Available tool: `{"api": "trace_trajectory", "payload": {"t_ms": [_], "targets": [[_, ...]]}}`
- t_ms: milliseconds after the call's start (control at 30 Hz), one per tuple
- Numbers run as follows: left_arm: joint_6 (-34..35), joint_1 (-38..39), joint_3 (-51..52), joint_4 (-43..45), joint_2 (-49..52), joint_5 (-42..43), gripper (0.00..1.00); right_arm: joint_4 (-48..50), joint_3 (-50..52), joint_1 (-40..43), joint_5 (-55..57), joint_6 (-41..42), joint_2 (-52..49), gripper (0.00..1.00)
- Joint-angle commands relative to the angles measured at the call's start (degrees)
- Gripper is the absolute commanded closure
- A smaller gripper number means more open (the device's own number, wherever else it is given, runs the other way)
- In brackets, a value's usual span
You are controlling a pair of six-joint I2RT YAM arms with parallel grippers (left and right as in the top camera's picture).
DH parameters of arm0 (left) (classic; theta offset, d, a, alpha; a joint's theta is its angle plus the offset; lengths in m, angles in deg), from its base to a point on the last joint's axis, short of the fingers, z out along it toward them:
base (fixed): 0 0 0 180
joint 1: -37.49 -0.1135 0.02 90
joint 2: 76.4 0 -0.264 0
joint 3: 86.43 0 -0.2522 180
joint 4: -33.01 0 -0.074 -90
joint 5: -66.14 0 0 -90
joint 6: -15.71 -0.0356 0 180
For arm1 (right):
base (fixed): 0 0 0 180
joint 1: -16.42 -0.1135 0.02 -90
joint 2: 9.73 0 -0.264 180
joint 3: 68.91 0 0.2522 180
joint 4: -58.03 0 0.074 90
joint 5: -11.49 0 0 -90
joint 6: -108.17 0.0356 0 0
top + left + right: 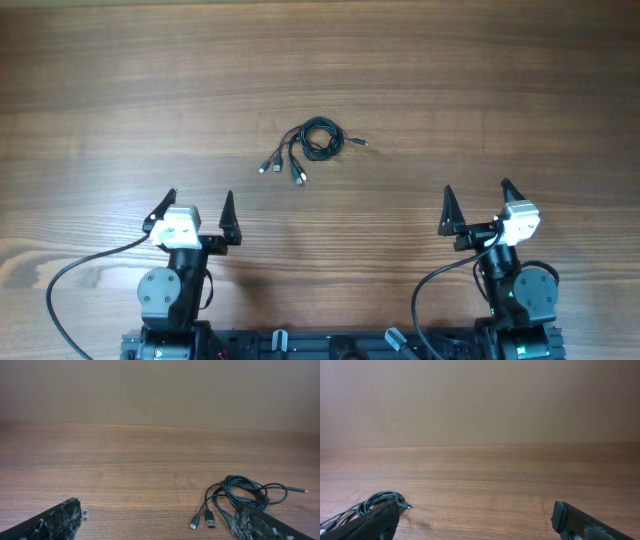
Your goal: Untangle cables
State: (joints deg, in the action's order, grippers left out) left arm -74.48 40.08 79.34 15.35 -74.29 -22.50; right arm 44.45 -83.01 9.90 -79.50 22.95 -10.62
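Observation:
The cables lie in one small black tangle at the middle of the wooden table, a coiled loop with several plug ends fanning to the lower left and one thin end pointing right. In the left wrist view the cables sit ahead and to the right, partly behind the right finger. In the right wrist view the cables show at the far left. My left gripper is open near the front left, well short of the tangle. My right gripper is open at the front right, also apart from it. Neither holds anything.
The table is bare brown wood all round the tangle. Thick black arm wires loop beside the arm bases at the front edge. A plain wall rises behind the table's far edge.

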Motion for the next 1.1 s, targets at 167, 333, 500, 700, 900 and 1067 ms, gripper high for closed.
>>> {"api": "trace_trajectory", "payload": {"t_ms": [167, 333, 500, 700, 900, 1067], "targets": [[-0.7, 0.2, 0.2, -0.5, 0.3, 0.5, 0.0, 0.2, 0.0, 0.4, 1.0, 0.8, 0.6, 0.0], [-0.7, 0.2, 0.2, -0.4, 0.3, 0.5, 0.0, 0.2, 0.0, 0.4, 1.0, 0.8, 0.6, 0.0], [-0.7, 0.2, 0.2, -0.5, 0.3, 0.5, 0.0, 0.2, 0.0, 0.4, 1.0, 0.8, 0.6, 0.0], [-0.7, 0.2, 0.1, 0.0, 0.3, 0.5, 0.0, 0.2, 0.0, 0.4, 1.0, 0.8, 0.6, 0.0], [5.6, 0.2, -5.0, -0.1, 0.3, 0.5, 0.0, 0.2, 0.0, 0.4, 1.0, 0.8, 0.6, 0.0], [9.0, 0.2, -14.7, -0.5, 0.3, 0.5, 0.0, 0.2, 0.0, 0.4, 1.0, 0.8, 0.6, 0.0]]}}
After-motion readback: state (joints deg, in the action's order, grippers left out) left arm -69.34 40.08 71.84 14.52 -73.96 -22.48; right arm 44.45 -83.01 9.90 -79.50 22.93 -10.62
